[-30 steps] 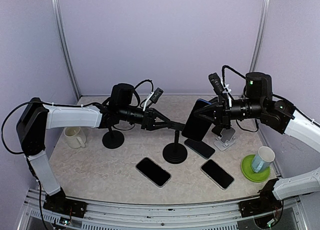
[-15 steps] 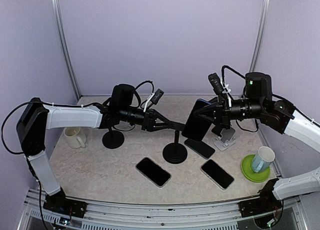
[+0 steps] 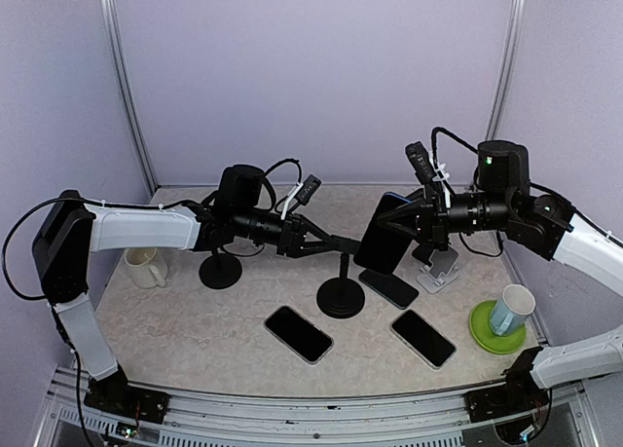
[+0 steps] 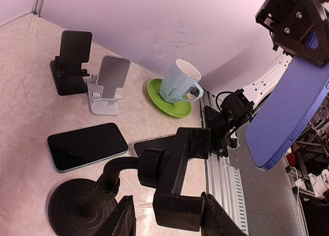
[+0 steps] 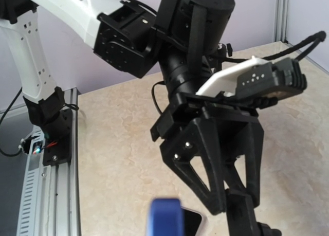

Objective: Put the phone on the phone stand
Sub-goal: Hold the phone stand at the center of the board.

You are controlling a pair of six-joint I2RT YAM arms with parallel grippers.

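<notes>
The blue-backed phone with a dark screen [image 3: 385, 235] is off the table, held up in the air and tilted by the right gripper [image 3: 411, 223], whose jaws are clamped tight on its right-hand edge. The overhead view sees its dark screen. The left wrist view sees its blue back filling the right of the picture, and the right wrist view catches only a blurred blue edge at the bottom. The phone hangs just to the right of the head of the black round-based phone stand [image 3: 341, 293], apart from it and not yet resting on it.

The left gripper [image 3: 335, 242] reaches in from the left, and its fingers [image 4: 123, 221] straddle the stand's blocky black cradle at the top of the bent post. The jaws stand partway apart. One finger seems to lie against the cradle while a sliver of table shows beside the other (so I cannot tell whether the cradle is truly pinched or only bracketed).

Below the raised phone a dark flat phone [image 3: 389, 287] lies on the beige marbled tabletop [image 3: 195, 320]. A second dark phone [image 3: 298, 333] and a third dark phone [image 3: 422, 337] lie flat nearer the arm bases. A white folding stand [image 3: 438, 269] sits just right of the raised phone, with a squat black stand [image 4: 72, 61] beside it. Under the left arm stands another black round-based stand [image 3: 220, 270], with a cream mug [image 3: 146, 267] near it. At the right a pale blue-and-white mug [image 3: 510, 309] rests on a green saucer [image 3: 492, 338]
</notes>
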